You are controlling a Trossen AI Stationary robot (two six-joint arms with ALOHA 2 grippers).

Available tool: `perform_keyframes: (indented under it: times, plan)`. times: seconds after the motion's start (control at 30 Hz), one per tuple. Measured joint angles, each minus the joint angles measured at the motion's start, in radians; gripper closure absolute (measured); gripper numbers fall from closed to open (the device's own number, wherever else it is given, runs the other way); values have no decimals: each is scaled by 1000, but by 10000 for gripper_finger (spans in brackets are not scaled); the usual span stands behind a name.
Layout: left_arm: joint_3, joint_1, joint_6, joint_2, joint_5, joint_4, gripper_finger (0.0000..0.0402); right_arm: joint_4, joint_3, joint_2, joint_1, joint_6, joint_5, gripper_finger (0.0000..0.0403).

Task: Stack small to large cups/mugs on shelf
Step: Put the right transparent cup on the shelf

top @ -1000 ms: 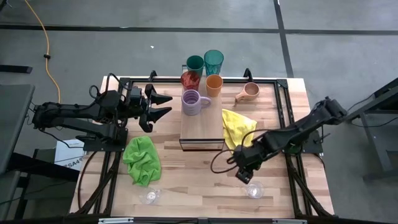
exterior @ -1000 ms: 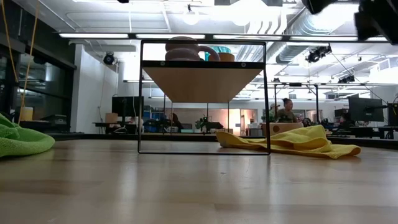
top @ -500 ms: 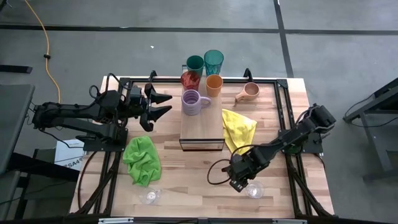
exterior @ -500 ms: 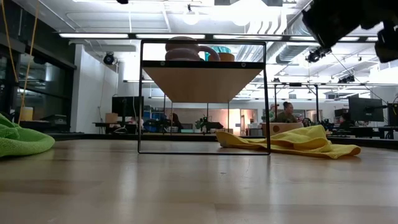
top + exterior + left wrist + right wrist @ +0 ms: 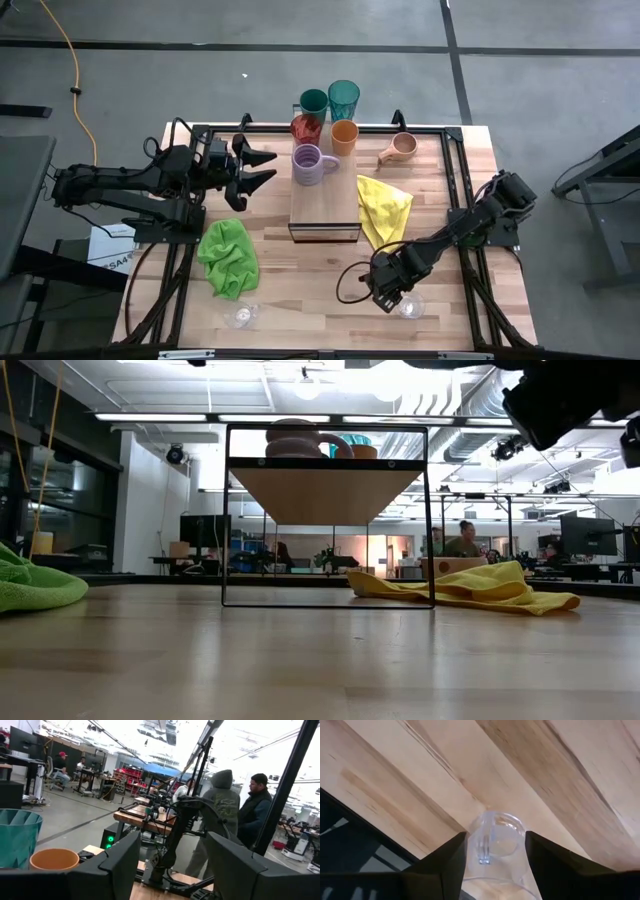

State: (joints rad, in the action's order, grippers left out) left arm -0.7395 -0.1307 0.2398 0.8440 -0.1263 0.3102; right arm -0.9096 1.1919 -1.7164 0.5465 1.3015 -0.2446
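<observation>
Two fingers of right gripper (image 5: 495,857) spread around small clear glass (image 5: 496,842) near worktop's (image 5: 300,290) front edge; left gripper (image 5: 262,168) open, idle.

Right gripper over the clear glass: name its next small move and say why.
Probably close the right gripper on the small clear glass. Its fingers are open on either side of the glass, which rests on the table, not yet gripped.

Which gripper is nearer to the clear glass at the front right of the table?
The right gripper. Its open fingers stand on either side of the clear glass. The left gripper waits far away, beside the shelf.
</observation>
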Motion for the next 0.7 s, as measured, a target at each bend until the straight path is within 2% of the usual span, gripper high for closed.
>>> perform_keyframes:
  times: [0.27, 0.7]
  plan:
    - [0, 0, 0, 0, -6, 0, 188, 2, 0, 0, 11, -18, 2, 253]
    - [0, 0, 0, 0, -25, 0, 188, 22, -19, 0, 13, -20, -19, 257]
